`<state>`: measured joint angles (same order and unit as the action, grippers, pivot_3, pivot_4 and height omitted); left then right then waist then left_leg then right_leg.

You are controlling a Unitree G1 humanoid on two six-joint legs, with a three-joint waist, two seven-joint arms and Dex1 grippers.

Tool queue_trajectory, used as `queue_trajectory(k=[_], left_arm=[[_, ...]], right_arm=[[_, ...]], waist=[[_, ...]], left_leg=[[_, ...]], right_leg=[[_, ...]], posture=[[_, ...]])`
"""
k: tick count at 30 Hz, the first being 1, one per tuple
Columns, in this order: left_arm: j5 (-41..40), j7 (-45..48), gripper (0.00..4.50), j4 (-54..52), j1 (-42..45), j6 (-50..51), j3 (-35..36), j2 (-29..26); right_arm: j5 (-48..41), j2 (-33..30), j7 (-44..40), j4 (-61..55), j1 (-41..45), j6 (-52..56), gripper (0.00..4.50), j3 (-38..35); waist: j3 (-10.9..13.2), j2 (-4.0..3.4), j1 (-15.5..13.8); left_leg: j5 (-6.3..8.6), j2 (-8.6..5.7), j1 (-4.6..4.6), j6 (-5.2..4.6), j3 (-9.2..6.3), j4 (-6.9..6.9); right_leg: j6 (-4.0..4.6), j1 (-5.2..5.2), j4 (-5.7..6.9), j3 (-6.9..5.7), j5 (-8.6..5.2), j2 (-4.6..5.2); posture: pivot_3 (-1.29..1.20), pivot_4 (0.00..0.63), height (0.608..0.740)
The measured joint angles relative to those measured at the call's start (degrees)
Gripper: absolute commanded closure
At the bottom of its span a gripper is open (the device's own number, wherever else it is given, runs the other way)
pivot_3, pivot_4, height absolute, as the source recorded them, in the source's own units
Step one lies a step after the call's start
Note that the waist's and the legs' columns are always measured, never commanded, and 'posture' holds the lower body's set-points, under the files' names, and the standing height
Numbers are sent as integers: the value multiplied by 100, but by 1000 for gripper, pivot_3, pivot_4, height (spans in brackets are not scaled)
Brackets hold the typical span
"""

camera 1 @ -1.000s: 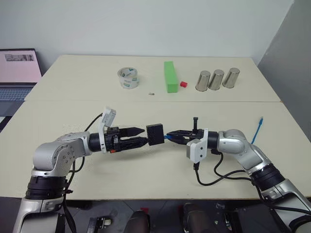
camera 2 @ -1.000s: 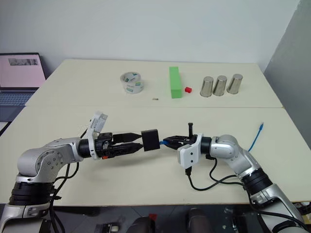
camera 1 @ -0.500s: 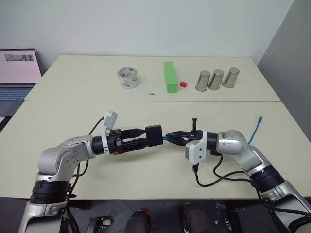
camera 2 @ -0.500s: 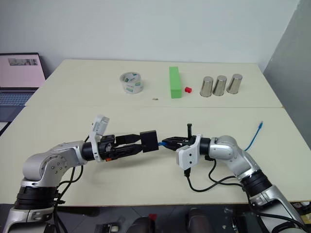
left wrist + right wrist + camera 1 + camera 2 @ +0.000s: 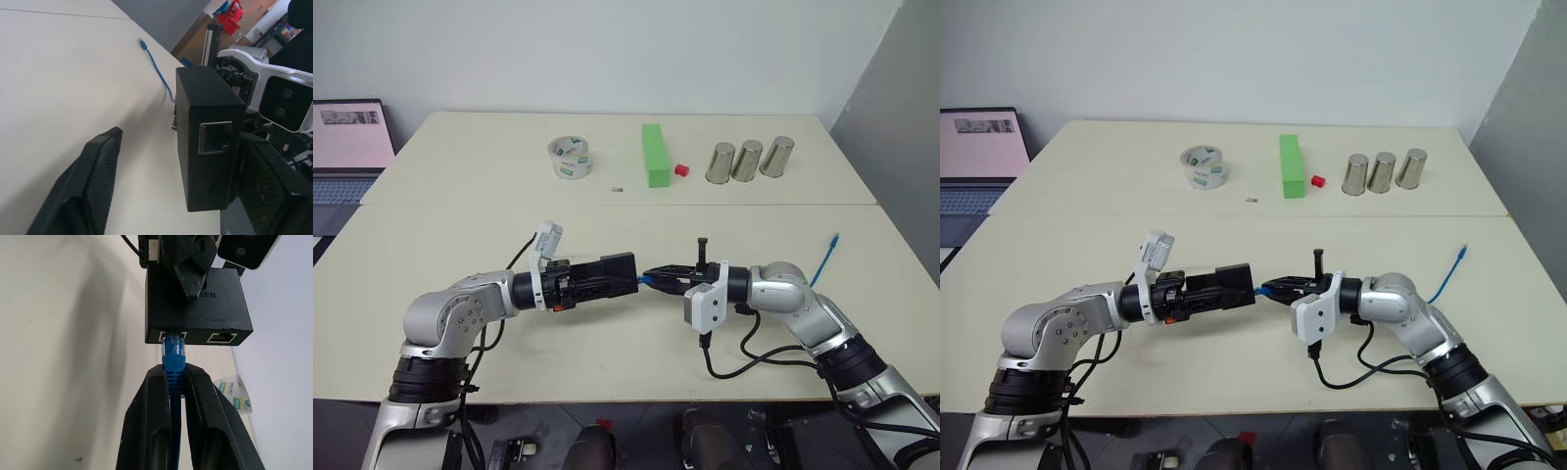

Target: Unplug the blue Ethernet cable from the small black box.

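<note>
Nearest you, both arms meet above the near table (image 5: 607, 362), and everything lies on one line running left to right. Your right gripper (image 5: 175, 377) is clamped on the blue cable (image 5: 172, 357) just behind its plug, which sits in the left port of the black box (image 5: 215, 303). Your left gripper (image 5: 607, 275) reaches in from the opposite side with a finger (image 5: 93, 186) either side of the box; it is still closing and has not bitten yet. The plug's long axis runs straight along your right gripper, so the pull probably goes straight back rightward. Farther off, the cable's loose end (image 5: 837, 238) lies near the right edge.
</note>
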<state>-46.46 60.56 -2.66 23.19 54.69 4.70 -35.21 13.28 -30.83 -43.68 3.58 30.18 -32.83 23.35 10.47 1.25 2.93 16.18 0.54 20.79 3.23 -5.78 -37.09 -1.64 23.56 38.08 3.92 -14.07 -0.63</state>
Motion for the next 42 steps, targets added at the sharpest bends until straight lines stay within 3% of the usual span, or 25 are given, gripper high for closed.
queue_trajectory(k=[10,14,16,17,23,25,28,34,42], left_arm=[[-65,159,3626,21,92,125,-101,-53],[-25,153,3691,83,152,122,-154,-53],[-12,170,3691,106,180,120,-165,-54],[5,177,3691,117,199,110,-170,-57],[390,302,3691,346,381,-233,-361,-98],[599,446,3691,396,464,-538,-496,-102],[843,723,3691,607,660,-904,-690,-102],[1295,1532,3691,808,856,-1662,-1127,-225],[1266,1993,3691,880,1196,-1667,-1149,-256]], right_arm=[[45,62,23,0,3,76,4379,-3],[144,60,48,0,6,75,4381,-12],[142,63,48,0,5,80,3675,-21],[132,68,46,0,5,79,3624,-22],[-123,53,-232,-277,-13,357,2185,-15],[-630,-106,-625,-618,-158,1105,2117,-37],[-1929,-348,-1099,-1511,-616,3066,2117,-244],[-4146,-406,-893,-2581,-663,6161,2117,-1180],[-5127,-91,-505,-2581,-424,7758,2117,-1439]], waist=[[0,0,-2],[0,0,-1],[0,0,-1],[0,0,-1],[0,0,-2],[0,0,-33],[0,0,-99],[0,-1,-86],[0,-1,-85]], left_leg=[[0,0,0,1,0,0],[-1,0,0,1,0,0],[-1,0,0,1,0,0],[-1,0,0,1,0,0],[-1,-2,1,2,-1,-1],[-1,-2,3,2,-5,0],[-1,-2,7,1,-14,0],[0,2,3,0,-13,0],[0,3,7,-1,-10,0]], right_leg=[[0,0,0,1,0,0],[0,0,0,0,0,0],[0,0,0,0,0,0],[0,0,0,0,0,0],[0,0,-1,0,0,0],[1,-1,-4,-2,0,0],[3,-1,-5,-10,-1,1],[2,-2,-1,-13,-2,-4],[-24,-1,-6,-13,-17,-8]], posture=[[0,150,740],[0,150,740],[0,150,740],[0,150,740],[0,150,740],[0,150,740],[0,150,740],[0,150,740],[0,150,740]])
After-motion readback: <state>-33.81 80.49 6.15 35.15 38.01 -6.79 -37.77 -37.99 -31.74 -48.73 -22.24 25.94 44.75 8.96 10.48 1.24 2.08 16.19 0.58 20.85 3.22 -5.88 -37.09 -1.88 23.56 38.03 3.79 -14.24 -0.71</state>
